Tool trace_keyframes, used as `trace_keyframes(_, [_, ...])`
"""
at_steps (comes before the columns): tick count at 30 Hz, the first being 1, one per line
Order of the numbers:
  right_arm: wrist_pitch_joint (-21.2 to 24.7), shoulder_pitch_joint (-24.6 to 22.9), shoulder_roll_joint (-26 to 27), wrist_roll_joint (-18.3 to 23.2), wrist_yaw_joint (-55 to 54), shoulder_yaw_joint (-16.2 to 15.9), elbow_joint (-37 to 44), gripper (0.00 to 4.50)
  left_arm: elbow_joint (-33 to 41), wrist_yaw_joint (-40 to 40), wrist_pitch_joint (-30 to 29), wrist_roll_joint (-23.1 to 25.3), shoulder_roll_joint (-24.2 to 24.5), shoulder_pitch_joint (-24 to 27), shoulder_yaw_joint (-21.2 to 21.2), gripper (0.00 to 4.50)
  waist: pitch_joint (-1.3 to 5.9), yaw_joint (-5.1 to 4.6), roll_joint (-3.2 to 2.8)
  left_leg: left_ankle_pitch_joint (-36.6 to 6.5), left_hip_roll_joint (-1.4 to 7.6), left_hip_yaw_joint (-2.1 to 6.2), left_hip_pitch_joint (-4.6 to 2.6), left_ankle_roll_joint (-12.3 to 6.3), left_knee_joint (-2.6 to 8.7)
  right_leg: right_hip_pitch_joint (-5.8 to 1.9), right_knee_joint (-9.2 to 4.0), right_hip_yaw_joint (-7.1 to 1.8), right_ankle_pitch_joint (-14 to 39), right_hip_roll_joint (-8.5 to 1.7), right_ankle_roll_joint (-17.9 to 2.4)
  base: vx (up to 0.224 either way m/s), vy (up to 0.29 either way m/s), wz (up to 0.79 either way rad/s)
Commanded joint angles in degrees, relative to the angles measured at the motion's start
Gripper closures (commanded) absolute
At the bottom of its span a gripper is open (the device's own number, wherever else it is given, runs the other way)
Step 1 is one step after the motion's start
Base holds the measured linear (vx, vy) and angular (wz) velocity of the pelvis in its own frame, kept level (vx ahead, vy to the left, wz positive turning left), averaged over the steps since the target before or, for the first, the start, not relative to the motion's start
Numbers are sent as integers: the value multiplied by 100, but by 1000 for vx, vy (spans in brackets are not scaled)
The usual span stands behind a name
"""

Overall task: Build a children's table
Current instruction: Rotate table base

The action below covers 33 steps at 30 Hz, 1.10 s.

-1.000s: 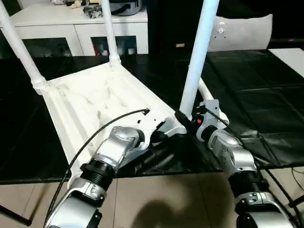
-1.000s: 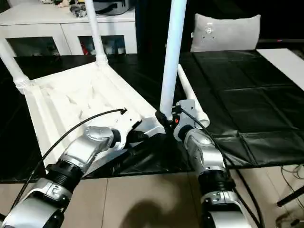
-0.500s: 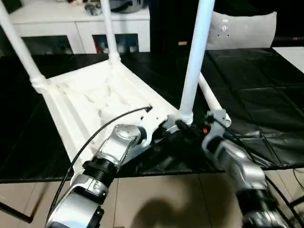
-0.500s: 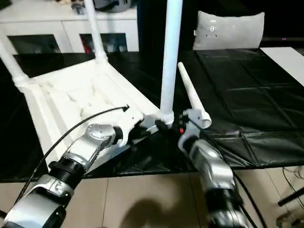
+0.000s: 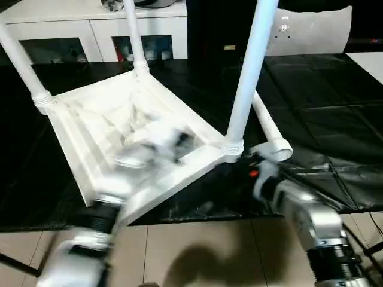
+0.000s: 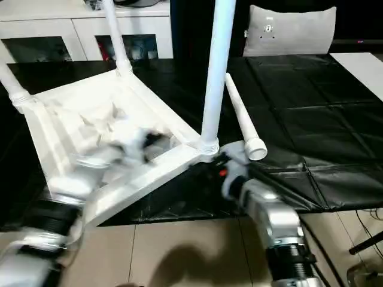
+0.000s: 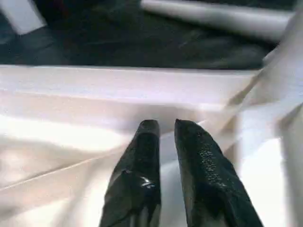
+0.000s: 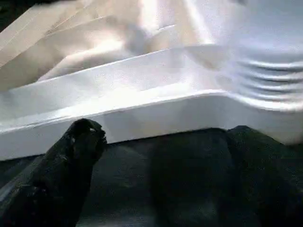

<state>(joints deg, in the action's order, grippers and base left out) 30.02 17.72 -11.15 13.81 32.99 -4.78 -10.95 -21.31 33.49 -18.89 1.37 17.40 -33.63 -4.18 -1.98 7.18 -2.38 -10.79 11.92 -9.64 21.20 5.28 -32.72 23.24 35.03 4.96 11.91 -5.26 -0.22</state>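
Seemingly light yet stiff, the children's table (image 5: pixel 108 128) is lying inverted; left fingers (image 7: pixel 144 161) are nearly pressed together, right fingers (image 8: pixel 80 142) spread below its 5 o'clock corner rim.

Silver jointed right forearm (image 5: pixel 311 218), ribbed black wrist collar, small red light near gripper, black textured fingers (image 7: pixel 201 161), black cable alongside.

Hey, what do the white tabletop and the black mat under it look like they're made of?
The tabletop looks like molded plastic: all white, slightly glossy, with ribs cast into its upturned underside. The legs match it, smooth and straight. The mat seems to be thin, shiny black sheeting, perhaps vinyl or plastic film, since it wrinkles and catches reflections.
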Motion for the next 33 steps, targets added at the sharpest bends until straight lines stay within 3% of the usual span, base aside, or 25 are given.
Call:
trace_keyframes(1, [40,134,-1,-123,50,-136,-52,0,139,0,-156,294,244,35,-6,418,326,11,12,-531,95,20,-33,-204,319,-361,-343,-250,32,-263,-1078,0,0,0])
trace_keyframes(3, [11,270,0,-202,60,-238,-228,0,22,-532,-188,492,473,-32,144,424,336,11,17,-506,88,27,-42,-99,316,-366,-314,-254,-59,-262,-1058,0,0,0])
trace_keyframes(7, [-29,506,131,-248,-48,-238,-599,0,-298,-1142,-540,744,883,-54,347,442,352,5,-4,-414,55,27,-39,-55,290,-362,-281,-249,-367,-247,-1101,0,0,0])
trace_keyframes(13, [56,566,129,-259,97,-415,-616,0,-79,-1033,-1146,1201,1583,231,289,442,353,1,14,-295,54,40,-20,-56,289,-381,-246,-243,-545,-256,-1176,0,0,0])
trace_keyframes(16, [96,595,122,-305,100,-463,-671,0,3,-888,-1364,1152,1718,335,256,442,355,-21,-4,-359,59,30,-61,-38,281,-353,-254,-250,-509,-259,-1229,0,0,0])
trace_keyframes(21, [80,657,122,-390,120,-506,-812,0,325,-522,-1902,1344,2015,522,-138,442,323,-7,-17,-666,76,33,-58,38,318,-348,-280,-257,-109,-281,-1278,0,0,0])
trace_keyframes(26, [10,754,128,-465,134,-595,-988,0,643,111,-2195,1279,2194,706,-479,442,331,1,-28,-705,75,41,-55,67,320,-352,-282,-259,-20,-293,-1283,0,0,0])
trace_keyframes(29, [-89,941,176,-565,97,-618,-1292,0,1433,1227,-2493,811,2479,1094,-948,442,328,-26,-42,-695,74,46,-46,92,325,-347,-266,-256,-58,-297,-1348,0,0,0])
trace_keyframes(33, [-299,1184,232,-614,-4,-540,-1714,0,1883,2084,-2252,282,2600,1356,-1160,442,296,-35,-23,-1000,71,33,-60,117,347,-334,-306,-264,317,-307,-1406,0,0,0])
